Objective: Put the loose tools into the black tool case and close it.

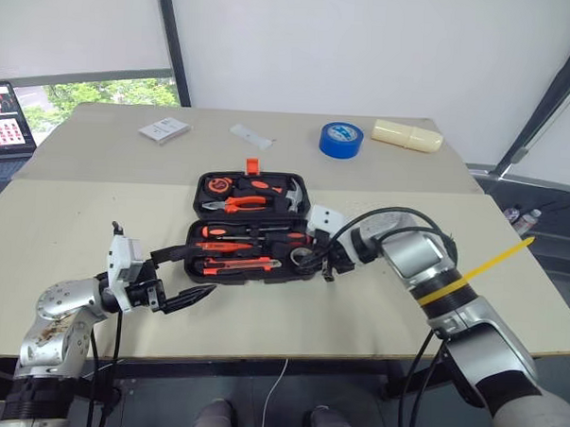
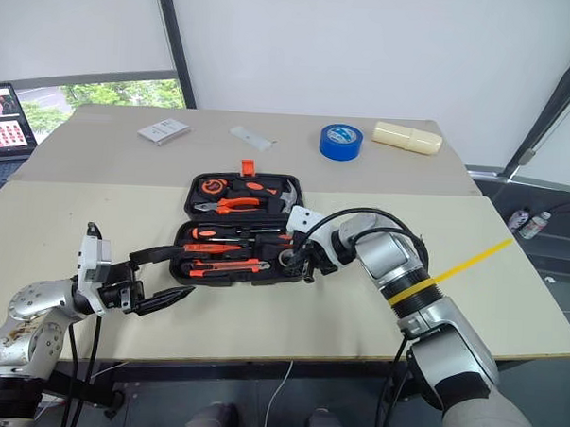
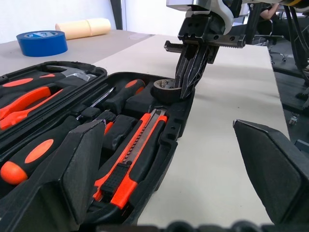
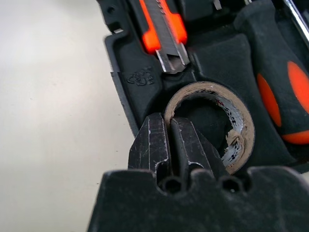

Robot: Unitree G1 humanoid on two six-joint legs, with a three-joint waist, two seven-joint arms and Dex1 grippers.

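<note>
Two pincers work at the open black tool case (image 1: 251, 226), which lies flat in the middle of the frame on the beige worktop (image 1: 94, 262), lid half toward the top of the picture and tray half toward the bottom. The right pincer (image 4: 169, 140) comes in from the right side of the frame and tilts down over the case's lower right corner, its two black fingers pressed together on the cardboard wall of the small dark tape roll (image 4: 212, 125): one finger lies inside the ring and one outside. The roll sits in a recess at that corner of the tray, just beside the blade end of the orange-black utility knife (image 3: 137, 154), which rests in its slot along the tray's near edge. Beyond the knife lie two black-and-orange-handled screwdrivers (image 3: 123, 94), and a slim orange screwdriver (image 1: 232, 233) lies along the tray's middle row. The lid half carries orange-handled pliers (image 1: 240, 203) and a hammer (image 1: 288, 189). An orange latch (image 1: 252, 165) stands at the case's upper edge.

The left pincer (image 1: 189, 294) hovers in the lower left of the frame, just off the tray's near left corner, its fingers spread wide and holding nothing.

Near the top edge of the worktop, well apart from the case, sit a big blue tape roll (image 1: 340, 139) and a cream cylinder (image 1: 407, 136), side by side.
</note>
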